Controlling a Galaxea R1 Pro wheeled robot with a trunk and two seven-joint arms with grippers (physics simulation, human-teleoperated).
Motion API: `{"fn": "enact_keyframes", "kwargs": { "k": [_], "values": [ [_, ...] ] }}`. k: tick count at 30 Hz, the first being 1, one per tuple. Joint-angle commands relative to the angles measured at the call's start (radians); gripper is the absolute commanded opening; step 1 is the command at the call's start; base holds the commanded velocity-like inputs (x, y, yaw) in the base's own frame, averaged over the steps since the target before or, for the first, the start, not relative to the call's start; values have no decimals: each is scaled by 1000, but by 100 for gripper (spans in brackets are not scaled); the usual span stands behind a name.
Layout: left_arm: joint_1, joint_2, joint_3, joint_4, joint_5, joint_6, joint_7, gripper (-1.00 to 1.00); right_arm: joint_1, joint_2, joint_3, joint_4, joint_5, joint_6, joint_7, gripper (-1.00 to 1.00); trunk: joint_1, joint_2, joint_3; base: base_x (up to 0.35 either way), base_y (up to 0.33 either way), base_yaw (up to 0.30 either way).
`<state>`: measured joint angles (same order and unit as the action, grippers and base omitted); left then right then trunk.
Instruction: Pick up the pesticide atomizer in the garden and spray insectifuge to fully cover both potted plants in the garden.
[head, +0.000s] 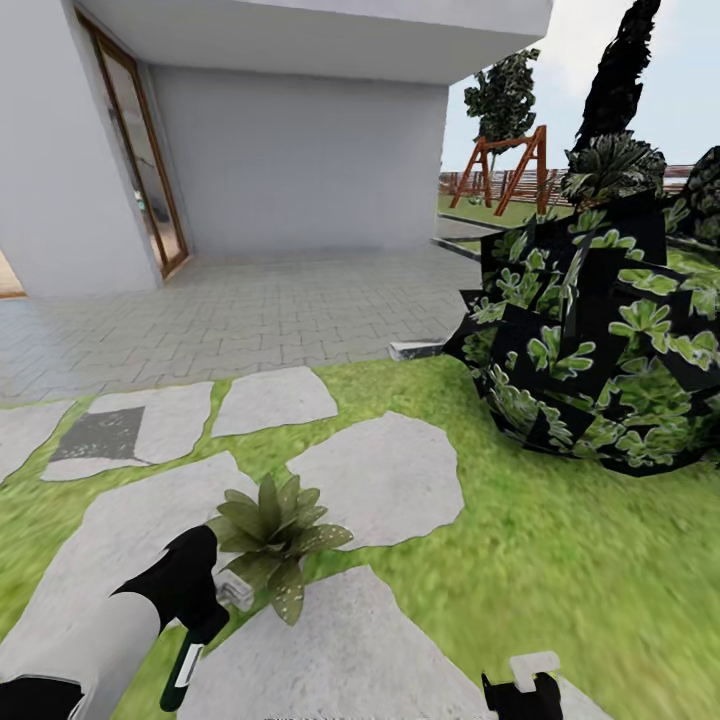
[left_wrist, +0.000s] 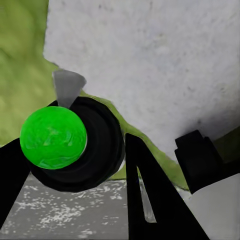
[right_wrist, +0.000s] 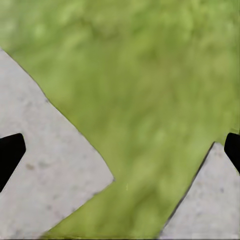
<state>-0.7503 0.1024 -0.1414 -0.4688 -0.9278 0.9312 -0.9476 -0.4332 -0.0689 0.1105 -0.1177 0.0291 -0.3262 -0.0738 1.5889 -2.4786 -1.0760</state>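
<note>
The left gripper (head: 205, 610) is closed on the atomizer (left_wrist: 75, 142), w/ green cap and grey nozzle. One potted plant (head: 275, 535) stands just beside it, to the right and a bit ahead, on the stepping stones (head: 385, 480). Nothing between them. The right gripper (right_wrist: 120, 150) is wide open, empty, over grass; the big bush (head: 600, 340) is well apart.

Left gripper (left_wrist: 75, 165) clamped around something, right gripper (right_wrist: 120, 150) spread wide, both arms low.
</note>
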Motion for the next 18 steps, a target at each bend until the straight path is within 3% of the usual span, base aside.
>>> {"fn": "enact_keyframes", "kwargs": {
  "k": [1, 7, 18],
  "values": [
    [0, 1, -4, -2, -7, 1, -10, -100, -1, 0, 8, 1, 3, -2, -8, 100, 0, 0, -1, -107, 315, -268],
    [0, 0, -4, -2, -6, 1, -10, -100, -1, 0, 8, 1, 3, -2, -7, 100, 0, 0, -1, -76, 322, -234],
    [0, -6, -4, -3, -7, 1, -10, -100, -1, 0, 8, 1, 3, -2, -8, 100, 0, 0, -1, 18, 333, -38]
  ]
}}
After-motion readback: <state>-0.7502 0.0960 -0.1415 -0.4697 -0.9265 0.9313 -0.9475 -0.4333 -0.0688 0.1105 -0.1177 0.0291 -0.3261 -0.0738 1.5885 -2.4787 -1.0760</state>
